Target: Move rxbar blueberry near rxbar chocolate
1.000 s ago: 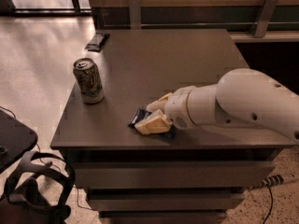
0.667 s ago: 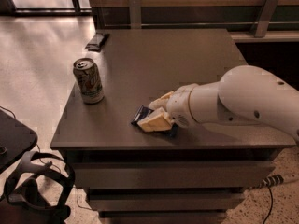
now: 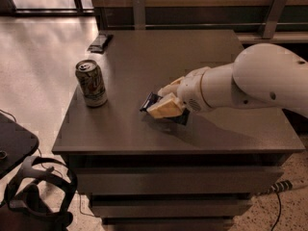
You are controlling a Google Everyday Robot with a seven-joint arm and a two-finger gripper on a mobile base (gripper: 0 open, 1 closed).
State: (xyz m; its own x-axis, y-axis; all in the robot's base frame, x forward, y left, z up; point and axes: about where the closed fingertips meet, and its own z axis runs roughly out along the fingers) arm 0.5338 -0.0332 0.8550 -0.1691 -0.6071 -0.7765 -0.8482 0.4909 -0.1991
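Observation:
The rxbar blueberry [image 3: 150, 101], a dark blue wrapper, is held between the cream fingers of my gripper [image 3: 160, 100] near the middle of the brown table [image 3: 120, 129]. It sits slightly above the surface, with a shadow under it. Most of the wrapper is hidden by the fingers; only its left end and a dark lower edge show. The rxbar chocolate [image 3: 100, 42], a black-brown wrapper, lies flat at the table's far left corner, well away from the gripper. My white arm [image 3: 260, 81] reaches in from the right.
A drinks can [image 3: 91, 83] stands upright on the left side of the table, between the gripper and the left edge. Drawers [image 3: 163, 186] are under the tabletop. A black headset [image 3: 33, 191] and cables lie on the floor at lower left.
The gripper has risen off the table with the blue wrapper in it and shifted a little toward the back. The can and the black-brown wrapper have not moved.

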